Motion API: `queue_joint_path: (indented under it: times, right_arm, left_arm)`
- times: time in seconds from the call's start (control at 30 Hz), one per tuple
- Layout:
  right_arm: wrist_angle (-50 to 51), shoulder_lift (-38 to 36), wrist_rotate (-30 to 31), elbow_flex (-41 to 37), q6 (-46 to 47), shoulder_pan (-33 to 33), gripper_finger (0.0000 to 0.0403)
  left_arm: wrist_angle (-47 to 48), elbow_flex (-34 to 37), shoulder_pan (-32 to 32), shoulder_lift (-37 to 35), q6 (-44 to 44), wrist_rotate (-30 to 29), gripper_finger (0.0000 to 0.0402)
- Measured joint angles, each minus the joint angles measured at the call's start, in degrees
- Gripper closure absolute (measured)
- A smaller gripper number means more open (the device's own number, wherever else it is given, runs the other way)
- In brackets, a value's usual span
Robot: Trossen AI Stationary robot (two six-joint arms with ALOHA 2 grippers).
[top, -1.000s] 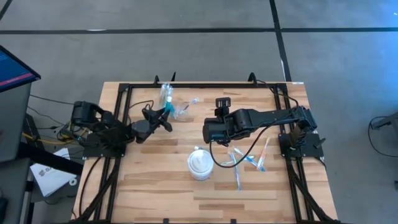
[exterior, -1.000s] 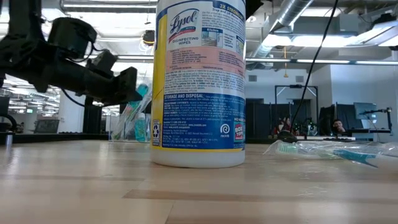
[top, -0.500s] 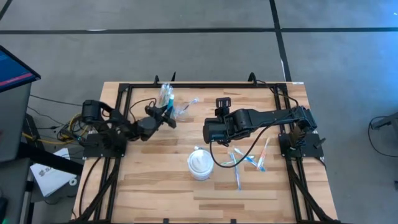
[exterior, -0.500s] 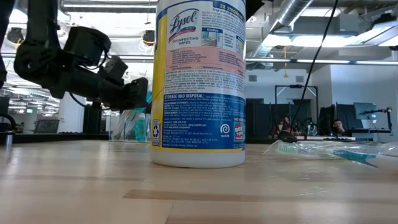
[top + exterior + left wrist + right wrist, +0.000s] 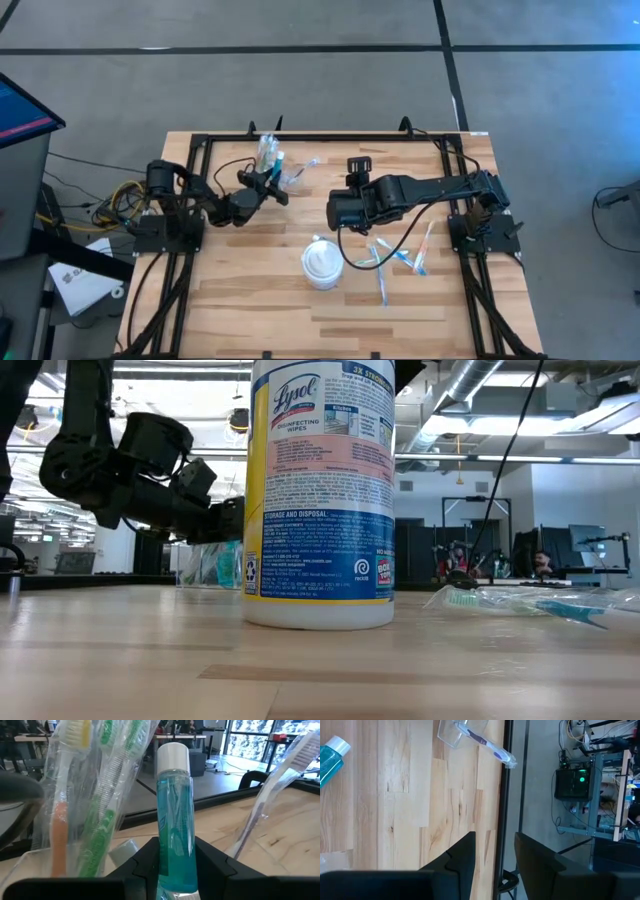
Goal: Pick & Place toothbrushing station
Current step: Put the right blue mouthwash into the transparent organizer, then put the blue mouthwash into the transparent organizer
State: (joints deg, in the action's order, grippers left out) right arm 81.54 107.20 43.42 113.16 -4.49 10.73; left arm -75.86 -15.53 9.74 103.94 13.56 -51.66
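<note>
My left gripper (image 5: 272, 183) is shut on a teal tube with a white cap (image 5: 174, 810), just in front of a clear cup (image 5: 267, 150) that stands upright at the far left of the table. The cup holds wrapped toothbrushes (image 5: 95, 805), green and pink. A second clear cup (image 5: 452, 735) with a purple toothbrush lies just right of it. My right gripper (image 5: 335, 215) hovers open above the table's middle with nothing between its fingers. My left gripper pinches the tube's lower body (image 5: 175, 870) between its two fingers. They come nearly level from the table's left. The tube sticks out past the fingertips with its white cap (image 5: 173, 756) away from the gripper, lifted clear of the table.
A white tub of wipes (image 5: 322, 262) stands near the table's middle front. Several wrapped toothbrushes and a small tube (image 5: 395, 255) lie loose to its right. A black frame (image 5: 330, 137) runs around the table's far and side edges.
My left gripper has carried the teal tube toward the table's right and far edge, closing on the cup of toothbrushes and sinking a little. It stays shut on the tube. The right arm has kept still.
</note>
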Motion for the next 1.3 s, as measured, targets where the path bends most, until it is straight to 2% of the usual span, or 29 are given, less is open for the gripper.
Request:
queue_joint_path:
  times: [0.3, 0.67, 1.0, 1.3]
  right_arm:
    - [0.33, 0.01, -0.01, 0.0, 0.0, -0.01, 0.0276]
    - [0.33, 0.02, -0.01, 0.0, 0.0, -0.01, 0.0276]
    - [0.33, 0.02, -0.02, 0.0, 0.0, -0.01, 0.0276]
    - [0.33, 0.02, -0.01, 0.0, 0.02, -0.01, 0.0276]
  left_arm:
    - [0.48, 0.07, 0.02, -0.28, 0.13, 0.09, 0.0307]
    - [0.68, 0.11, 0.02, -0.24, 0.32, 0.17, 0.0274]
    - [0.76, 0.13, -0.04, -0.33, 0.34, 0.2, 0.027]
    - [1.64, 0.31, -2.6, -5.78, -2.8, 0.75, 0.027]
